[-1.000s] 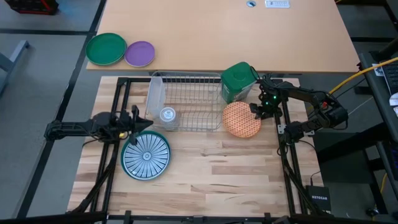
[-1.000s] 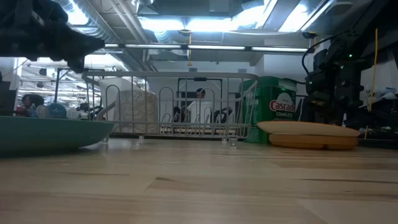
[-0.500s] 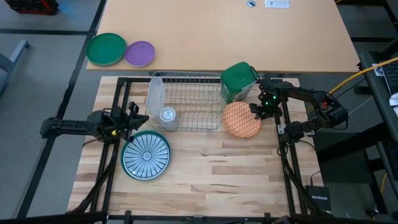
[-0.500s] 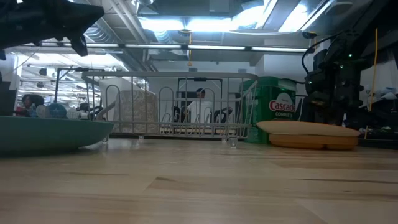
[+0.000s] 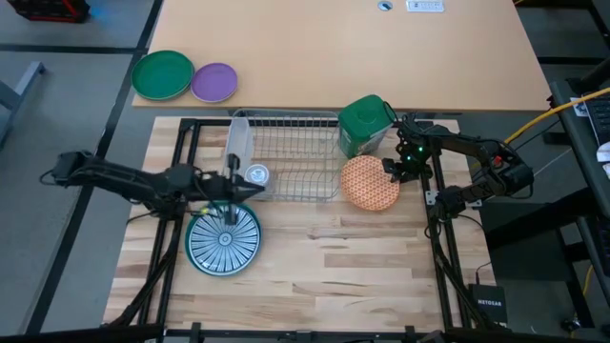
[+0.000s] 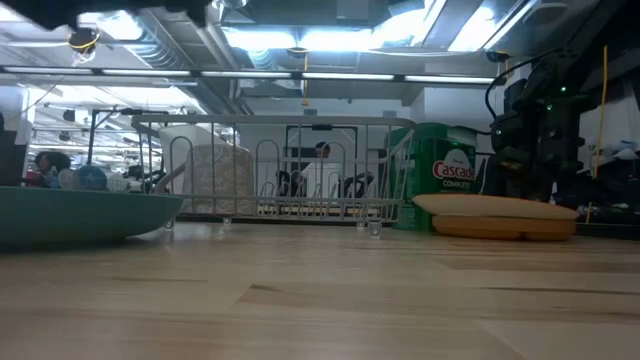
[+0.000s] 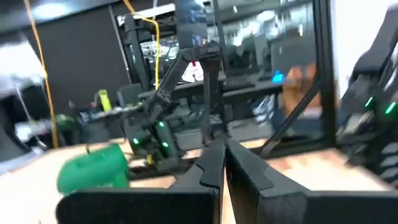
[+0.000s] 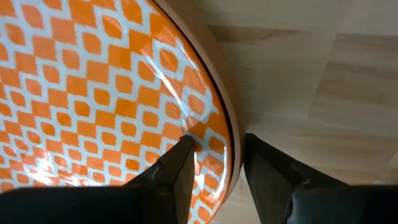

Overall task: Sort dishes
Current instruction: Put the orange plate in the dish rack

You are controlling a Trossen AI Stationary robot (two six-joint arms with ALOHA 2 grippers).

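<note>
At right gripper (image 8: pixel 214 171): 2 fingers parted, straddling near rim of round orange-checked ceramic plate (image 5: pixel 370 182), flat beside green canister (image 5: pixel 363 125). Farther left: left gripper (image 5: pixel 229 197), fingers together, empty, above round teal-and-white striped plate (image 5: pixel 223 238). Nearer arm for orange plate: right.

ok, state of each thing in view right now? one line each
Left gripper: shut, empty, above the striped plate's rack-side edge.
Right gripper: fingers straddling the orange plate's rim.
Orange plate: flat on the table.
Striped plate: flat, untouched.
Dish rack: upright; holds a clear cup.
Green canister: lid on.
</note>
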